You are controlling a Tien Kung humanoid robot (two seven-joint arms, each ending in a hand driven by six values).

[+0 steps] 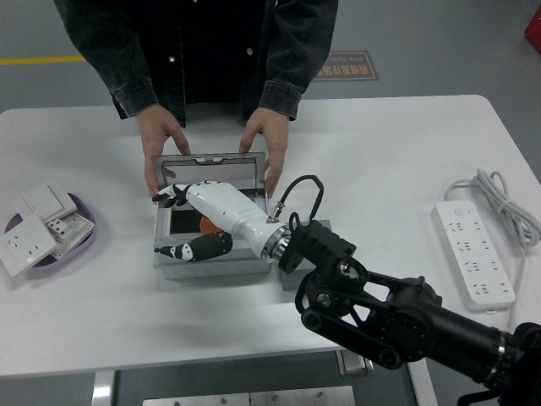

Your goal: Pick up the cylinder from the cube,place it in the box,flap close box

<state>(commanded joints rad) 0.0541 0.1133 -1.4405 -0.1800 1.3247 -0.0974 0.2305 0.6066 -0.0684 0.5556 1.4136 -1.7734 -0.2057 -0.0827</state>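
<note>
So the right hand (196,222) is spread open over the grey box (211,254), holding nothing, fingers fanned toward the box's left side with the thumb low along the front wall. The orange cylinder (208,225) sits down inside the box, mostly hidden under the white palm, so only a sliver of orange shows. I'd say the drop-in part is done and the lid is what's left.

The lid (207,171) stands up at the back of the box, and a person on the far side of the surface has both hands on it: one hand (161,148) at its left corner, the other (266,144) at its right.

What worries me:
- the robot's fingers are right in the box opening, so if the lid comes down now it lands on them
- the person's fingers are on the lid edges, so a fast flap could pinch them
- the cable (296,194) looping off the wrist could snag the lid's right corner

Can see only part of the cube; the arm is covering the rest. The left arm isn't in the shot.
</note>
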